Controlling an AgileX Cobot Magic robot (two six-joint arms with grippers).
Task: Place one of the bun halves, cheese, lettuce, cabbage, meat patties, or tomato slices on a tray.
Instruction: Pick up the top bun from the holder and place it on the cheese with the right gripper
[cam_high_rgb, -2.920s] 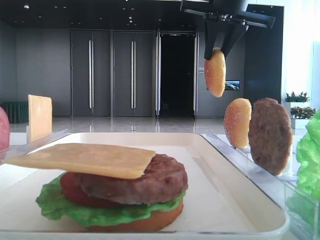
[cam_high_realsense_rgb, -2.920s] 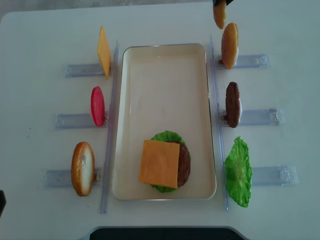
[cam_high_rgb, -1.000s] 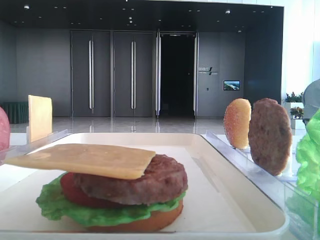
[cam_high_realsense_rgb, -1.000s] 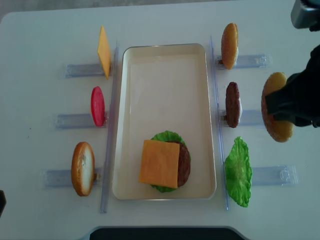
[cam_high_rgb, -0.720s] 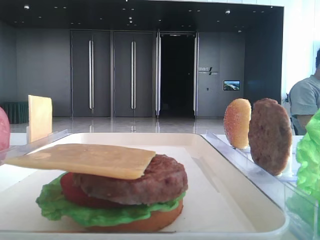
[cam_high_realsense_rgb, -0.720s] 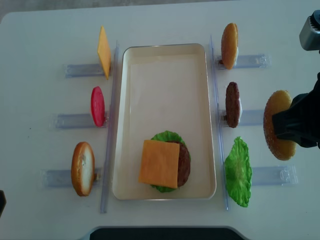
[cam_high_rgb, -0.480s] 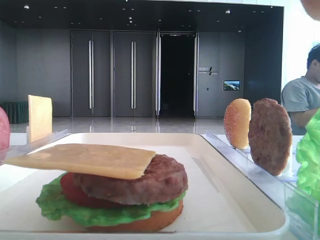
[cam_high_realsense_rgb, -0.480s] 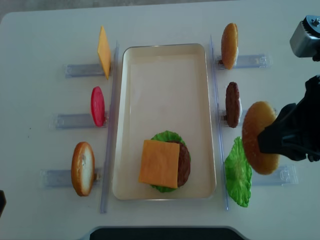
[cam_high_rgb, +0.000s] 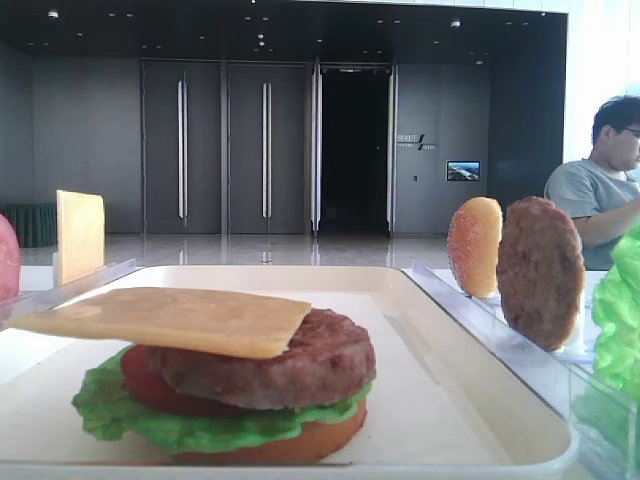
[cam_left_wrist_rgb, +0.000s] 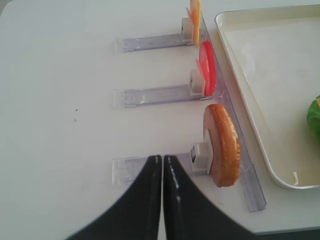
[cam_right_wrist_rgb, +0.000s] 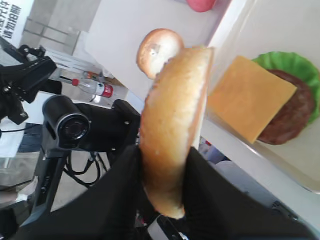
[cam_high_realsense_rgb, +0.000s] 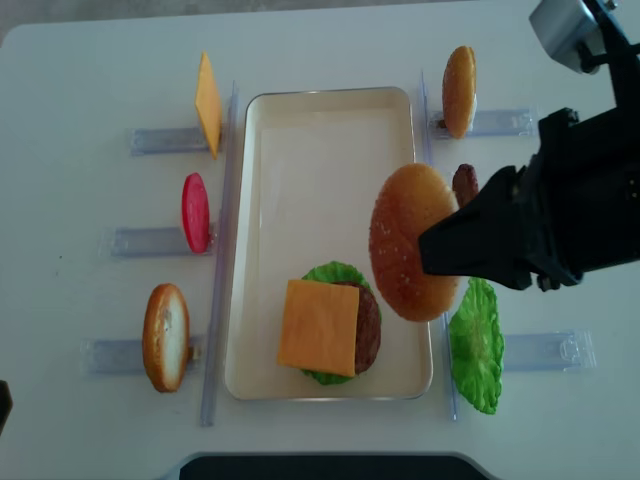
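The seeded bun half (cam_high_realsense_rgb: 412, 243) hangs edge-on in the right gripper (cam_high_realsense_rgb: 440, 250), whose jaws are clamped on its rim, above the right rim of the cream tray (cam_high_realsense_rgb: 330, 110). The overhead view places it just right of the stacked burger (cam_high_realsense_rgb: 330, 330), overlapping the tray's edge and part of the meat patty (cam_high_realsense_rgb: 465, 183) standing in its rack. The right wrist view shows what the overhead one cannot: the dark fingers (cam_right_wrist_rgb: 125, 170) pinching the bun's lower edge, with the cheese slice (cam_right_wrist_rgb: 250, 97) and lettuce of the stack below and beyond.

The low side view shows neither gripper nor the held bun, only the stack's layers: bun base, lettuce, tomato, patty, cheese. A seated man (cam_high_rgb: 600, 185) appears at its right edge.

The left gripper (cam_left_wrist_rgb: 162, 162) appears in its own wrist view, jaws pressed together and holding nothing, over the table near another bun half (cam_left_wrist_rgb: 222, 145) standing in the rack by the tray's near left corner, beside a tomato slice (cam_left_wrist_rgb: 206, 67).
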